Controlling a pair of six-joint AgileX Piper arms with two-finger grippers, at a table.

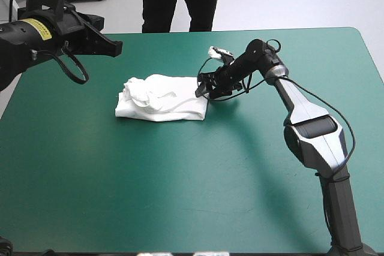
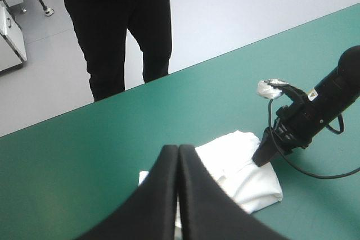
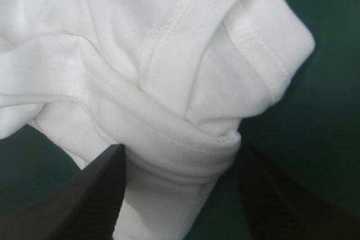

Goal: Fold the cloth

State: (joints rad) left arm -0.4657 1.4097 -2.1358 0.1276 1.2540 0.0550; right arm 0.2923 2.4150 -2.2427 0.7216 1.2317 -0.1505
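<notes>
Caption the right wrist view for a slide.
Right gripper, black fingers open, straddles the folded white short-sleeved T-shirt on the teal-green table cover.

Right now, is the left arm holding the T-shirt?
No, the left jaws are shut with nothing between them, away from the T-shirt.

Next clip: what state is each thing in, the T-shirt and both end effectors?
T-shirt: folded bundle lying on the teal-green cover, top layer rumpled.
Left end effector: shut, raised above the table, holding nothing.
Right end effector: open, low at the T-shirt's edge, a folded corner between its fingers, not clamped.
</notes>
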